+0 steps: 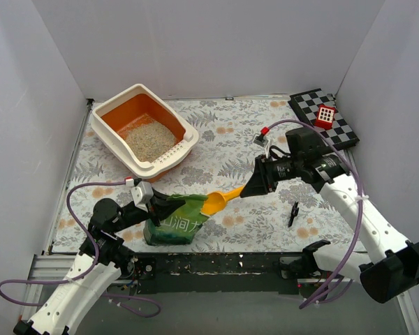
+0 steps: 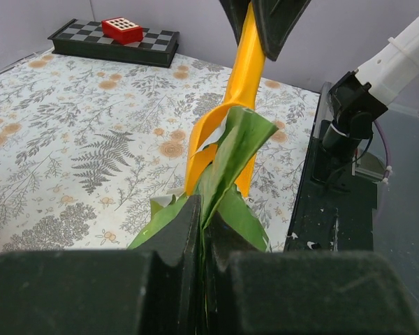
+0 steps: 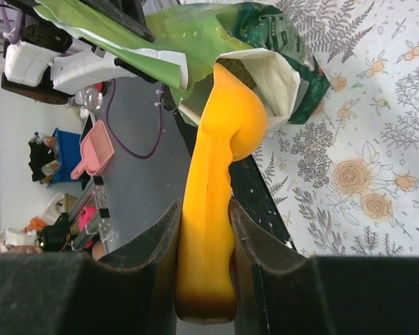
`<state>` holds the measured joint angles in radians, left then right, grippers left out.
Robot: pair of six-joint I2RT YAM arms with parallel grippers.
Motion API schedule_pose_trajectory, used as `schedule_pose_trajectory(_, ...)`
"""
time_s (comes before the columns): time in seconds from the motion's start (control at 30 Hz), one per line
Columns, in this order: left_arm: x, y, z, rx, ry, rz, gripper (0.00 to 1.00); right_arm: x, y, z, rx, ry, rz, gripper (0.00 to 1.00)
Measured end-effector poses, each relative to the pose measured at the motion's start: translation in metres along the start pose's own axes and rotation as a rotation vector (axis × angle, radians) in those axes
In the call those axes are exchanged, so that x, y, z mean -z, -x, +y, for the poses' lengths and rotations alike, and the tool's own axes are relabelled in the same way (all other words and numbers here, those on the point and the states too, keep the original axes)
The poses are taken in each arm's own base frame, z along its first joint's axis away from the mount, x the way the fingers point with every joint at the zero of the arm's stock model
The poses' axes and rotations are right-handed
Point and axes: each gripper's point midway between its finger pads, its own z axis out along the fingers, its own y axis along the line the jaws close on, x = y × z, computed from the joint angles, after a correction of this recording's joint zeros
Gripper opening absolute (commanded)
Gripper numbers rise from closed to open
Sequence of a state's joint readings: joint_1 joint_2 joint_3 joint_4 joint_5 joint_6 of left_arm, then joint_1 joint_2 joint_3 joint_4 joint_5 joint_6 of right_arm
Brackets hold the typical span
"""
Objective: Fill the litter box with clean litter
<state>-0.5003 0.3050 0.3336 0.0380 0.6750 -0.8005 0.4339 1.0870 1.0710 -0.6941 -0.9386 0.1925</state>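
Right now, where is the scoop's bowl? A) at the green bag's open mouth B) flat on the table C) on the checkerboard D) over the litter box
A: the right gripper holds the scoop by its handle, bowl at the mouth of the green bag.

Litter box [image 1: 136, 109] smooth plastic, cream rim and orange basin, slight sheen; clean litter [image 1: 150, 139] matt, grainy, sand-like; green bag [image 1: 176, 225] glossy, crinkled film; scoop [image 1: 220, 200] smooth, glossy yellow-orange plastic; surface [image 1: 216, 146] covered in a matt floral-printed sheet.
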Motion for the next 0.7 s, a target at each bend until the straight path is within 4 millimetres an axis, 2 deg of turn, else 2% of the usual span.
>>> schedule_pose_trajectory(0.27, 0.0, 0.001, -0.002, 0.001, -0.01, -0.002, 0.0, -0.045, -0.015, -0.006, -0.04, 0.026, 0.132, 0.01)
schedule_pose_trajectory(0.5, 0.002, 0.004, -0.004, -0.005, -0.013, -0.013, 0.0, -0.082, -0.031, -0.027, -0.139, -0.025, 0.246, 0.01)
schedule_pose_trajectory(0.7, 0.002, 0.003, -0.003, -0.002, -0.005, -0.011, 0.0, -0.102, -0.027, -0.034, -0.215, -0.068, 0.283, 0.01)
